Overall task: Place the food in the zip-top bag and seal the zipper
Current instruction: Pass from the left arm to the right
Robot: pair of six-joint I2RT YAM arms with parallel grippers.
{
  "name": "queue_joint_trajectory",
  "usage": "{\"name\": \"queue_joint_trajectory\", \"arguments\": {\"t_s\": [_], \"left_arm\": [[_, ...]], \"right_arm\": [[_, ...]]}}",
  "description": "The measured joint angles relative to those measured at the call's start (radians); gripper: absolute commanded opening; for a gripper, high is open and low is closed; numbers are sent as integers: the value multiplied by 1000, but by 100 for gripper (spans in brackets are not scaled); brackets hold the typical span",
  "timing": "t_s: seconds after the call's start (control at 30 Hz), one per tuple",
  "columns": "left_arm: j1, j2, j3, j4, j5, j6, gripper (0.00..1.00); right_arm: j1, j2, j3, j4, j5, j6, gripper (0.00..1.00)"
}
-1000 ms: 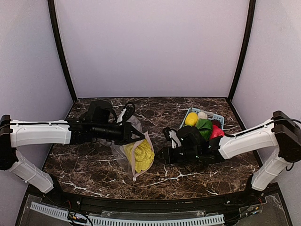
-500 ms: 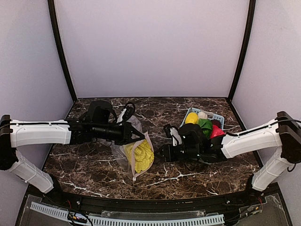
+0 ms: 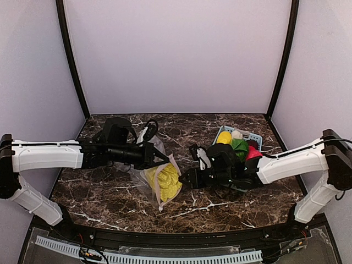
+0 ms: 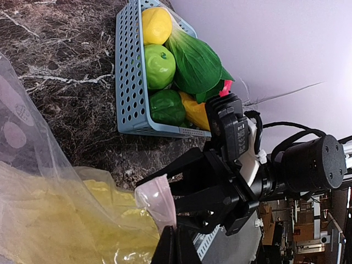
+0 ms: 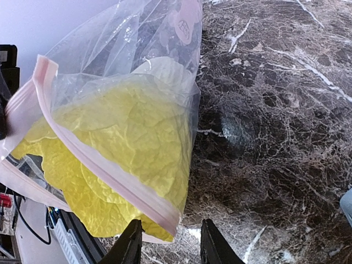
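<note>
zip-top bag (image 3: pixel 142 179): lies on table (image 3: pixel 110 203), left of centre, mouth facing right arm; napa cabbage (image 3: pixel 168 181) inside. left gripper (image 3: pixel 164 160): jaws pressed together, pinching zipper (image 5: pixel 110 173) at upper corner. right gripper (image 3: pixel 186 180): jaws part spread, empty, just beside lower corner. step, judged: sealing. next: pinch strip, slide along.

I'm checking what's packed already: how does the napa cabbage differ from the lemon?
The napa cabbage lies inside the clear zip-top bag; the lemon sits in the light-blue basket. The cabbage is broad, flattish and crinkled with leaf veins; the lemon is smooth and rounded. In the top view the cabbage looks clearly larger than the lemon. Both are yellow toy produce.
</note>
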Motion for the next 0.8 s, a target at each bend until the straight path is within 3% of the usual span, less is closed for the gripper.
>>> {"name": "queue_joint_trajectory", "arguments": {"t_s": [0.33, 0.57, 0.73, 0.8], "left_arm": [[0, 0, 0, 0, 1, 0, 1], [0, 0, 0, -5, 2, 2, 1], [0, -3, 0, -18, 2, 11, 1], [0, -7, 0, -30, 0, 21, 8]], "right_arm": [[2, 51, 66, -21, 32, -33, 24], [2, 69, 70, -24, 41, -42, 1], [2, 69, 71, -25, 42, -48, 0], [2, 69, 71, -28, 42, -49, 0]]}}
